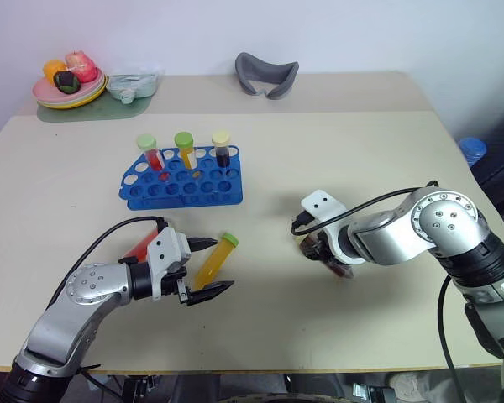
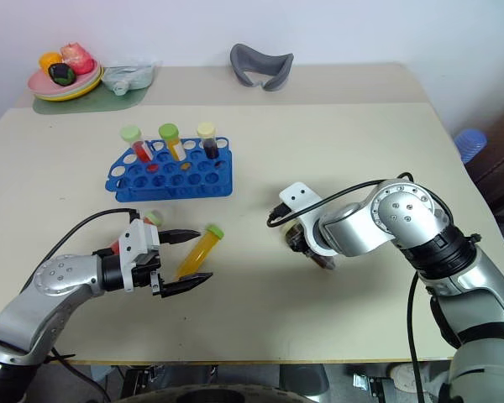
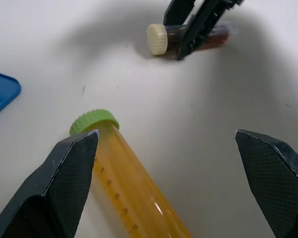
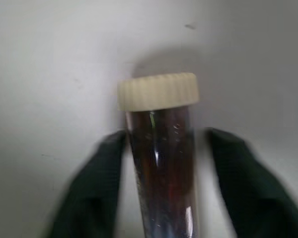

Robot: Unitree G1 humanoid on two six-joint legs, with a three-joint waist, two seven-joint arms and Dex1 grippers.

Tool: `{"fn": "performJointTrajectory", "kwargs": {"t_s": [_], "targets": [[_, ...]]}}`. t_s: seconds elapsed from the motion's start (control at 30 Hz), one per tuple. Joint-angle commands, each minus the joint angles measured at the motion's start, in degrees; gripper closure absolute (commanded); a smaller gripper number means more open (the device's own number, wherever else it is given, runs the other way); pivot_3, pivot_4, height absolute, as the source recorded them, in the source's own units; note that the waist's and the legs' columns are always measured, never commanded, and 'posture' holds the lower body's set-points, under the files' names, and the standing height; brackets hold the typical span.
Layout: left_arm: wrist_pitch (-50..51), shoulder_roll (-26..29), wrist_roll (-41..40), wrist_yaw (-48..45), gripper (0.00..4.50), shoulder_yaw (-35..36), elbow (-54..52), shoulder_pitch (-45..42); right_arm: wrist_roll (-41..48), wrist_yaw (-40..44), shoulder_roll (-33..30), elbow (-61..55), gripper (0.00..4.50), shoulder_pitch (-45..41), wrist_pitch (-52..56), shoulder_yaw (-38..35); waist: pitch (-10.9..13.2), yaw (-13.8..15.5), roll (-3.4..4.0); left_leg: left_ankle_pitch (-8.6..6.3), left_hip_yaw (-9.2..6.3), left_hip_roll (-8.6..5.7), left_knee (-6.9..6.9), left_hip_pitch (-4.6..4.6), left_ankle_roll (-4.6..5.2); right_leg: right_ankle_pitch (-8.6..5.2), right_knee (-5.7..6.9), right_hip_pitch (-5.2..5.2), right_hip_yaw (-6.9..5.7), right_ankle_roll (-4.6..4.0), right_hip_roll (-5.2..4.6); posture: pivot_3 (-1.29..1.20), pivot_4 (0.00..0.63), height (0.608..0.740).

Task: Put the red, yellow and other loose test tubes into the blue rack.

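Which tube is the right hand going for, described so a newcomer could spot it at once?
On the table, right of the blue rack, the right hand straddles a tube lying flat. It holds dark brown liquid under a cream cap, unlike the green-capped yellow tube.

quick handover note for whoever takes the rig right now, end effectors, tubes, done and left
Left end effector: open, fingers either side of the yellow tube with a green cap, which lies on the table; not gripped.
Right end effector: fingers either side of the dark tube with a cream cap, lying on the table; whether they have shut on it is unclear.
A red tube lies behind the left end effector.
Done: three capped tubes stand in the blue rack.
Left: rack the yellow, dark and red tubes.
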Motion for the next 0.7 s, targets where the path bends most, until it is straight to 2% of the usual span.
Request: {"fn": "performJointTrajectory", "kwargs": {"t_s": [0.03,0.23,0.37,0.53,0.63,0.7], "targets": [[-0.97,0.56,-0.08,0.19,0.0,1.38,-2.0,0.21,0.06,-0.48,-1.08,-0.02,2.36,-0.97,-0.63,1.18,0.0,0.01,0.0,0.0,0.0,0.0,0.0,0.0,0.0,0.0,0.0,0.0,0.0,0.0,0.0,0.0,0.15,0.74],[-1.19,0.7,0.03,0.23,0.0,1.85,-1.61,0.22,-0.29,-0.32,-0.59,0.15,2.36,-1.31,-1.09,2.04,0.0,-0.07,0.0,0.0,0.0,0.01,-0.01,0.0,0.01,0.0,0.0,-0.02,0.0,0.0,0.02,0.0,0.15,0.74],[-1.16,0.34,0.35,0.77,0.0,1.5,-2.01,0.35,-0.81,0.03,-0.49,-0.21,3.61,-1.54,-1.13,2.07,0.0,-0.04,0.0,0.0,0.0,0.01,-0.01,0.0,0.01,0.0,0.0,-0.02,0.0,-0.01,0.02,0.0,0.15,0.74],[-0.86,0.47,0.14,1.17,0.0,1.81,-2.64,0.7,-2.14,1.33,0.06,-0.75,3.68,-2.81,-1.38,1.17,0.0,-0.06,0.01,0.0,0.0,0.01,-0.01,0.0,0.01,0.0,0.0,-0.04,0.01,-0.01,0.02,0.0,0.15,0.74],[-0.39,0.86,-0.24,1.71,0.0,3.09,-2.92,1.14,-8.56,7.71,1.11,-5.59,3.68,-3.98,-2.06,-1.3,0.01,-0.05,0.02,-0.01,0.0,0.01,-0.02,-0.06,0.01,0.0,0.0,-0.09,0.01,-0.01,0.01,0.0,0.15,0.74],[0.25,0.84,-0.97,2.75,0.0,5.29,-2.79,1.7,-18.88,17.05,0.75,-12.96,3.68,-4.79,-6.29,-2.33,0.06,-0.04,0.1,0.0,-0.01,0.01,-0.02,-0.23,0.01,0.0,0.02,-0.27,0.0,-0.01,0.02,0.0,0.15,0.74]]}}
